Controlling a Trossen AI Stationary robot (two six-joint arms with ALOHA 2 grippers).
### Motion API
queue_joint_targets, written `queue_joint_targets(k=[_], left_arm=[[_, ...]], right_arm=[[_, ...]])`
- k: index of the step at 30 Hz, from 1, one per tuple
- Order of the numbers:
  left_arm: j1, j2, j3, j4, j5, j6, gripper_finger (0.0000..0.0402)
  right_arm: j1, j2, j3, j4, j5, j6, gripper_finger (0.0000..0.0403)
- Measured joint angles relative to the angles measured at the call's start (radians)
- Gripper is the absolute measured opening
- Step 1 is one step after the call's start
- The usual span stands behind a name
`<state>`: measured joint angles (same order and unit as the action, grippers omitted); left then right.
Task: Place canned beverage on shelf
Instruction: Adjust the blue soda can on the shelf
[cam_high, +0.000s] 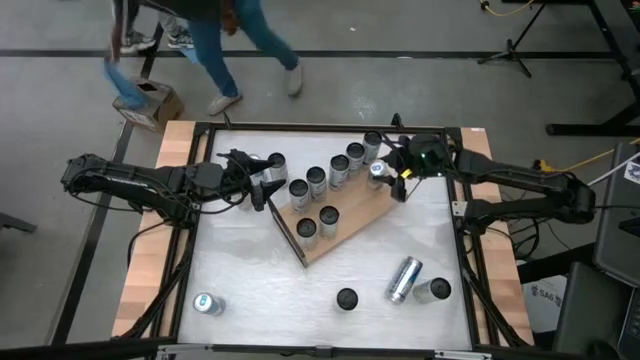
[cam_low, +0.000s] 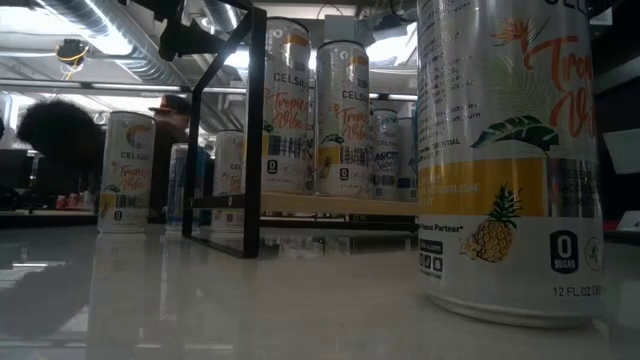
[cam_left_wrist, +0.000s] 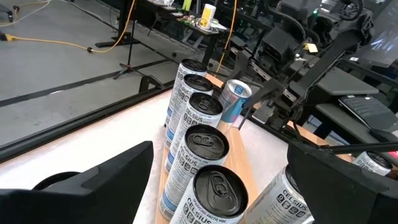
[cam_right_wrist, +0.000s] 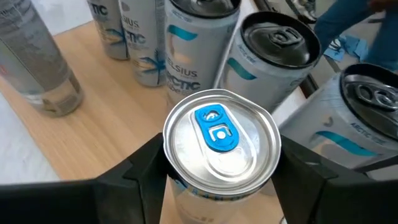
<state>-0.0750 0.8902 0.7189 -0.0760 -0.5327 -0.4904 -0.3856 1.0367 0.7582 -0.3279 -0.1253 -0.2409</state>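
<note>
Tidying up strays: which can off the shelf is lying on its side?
The silver can on the table's near right, between two upright cans; every other can stands upright.

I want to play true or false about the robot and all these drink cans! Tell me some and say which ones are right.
1. The right gripper holds a silver can with a blue tab. True.
2. The left gripper squeezes a can. False: it is open and holds nothing.
3. One silver can lies on its side on the white table. True.
4. The light-brown wooden shelf board has no cans on it. False: several stand there.
</note>
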Motion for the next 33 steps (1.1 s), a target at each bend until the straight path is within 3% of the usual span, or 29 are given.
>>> queue_joint_targets(k=[5,33], left_arm=[[0.0,0.0,0.0,0.0,0.0,0.0,0.0365],[0.0,0.0,0.0,-0.002,0.0,0.003,0.0365]], right_arm=[[-0.038,0.0,0.0,-0.003,-0.052,-0.008,0.0222],[-0.042,0.05,0.0,-0.03,-0.013,-0.029,0.0223]])
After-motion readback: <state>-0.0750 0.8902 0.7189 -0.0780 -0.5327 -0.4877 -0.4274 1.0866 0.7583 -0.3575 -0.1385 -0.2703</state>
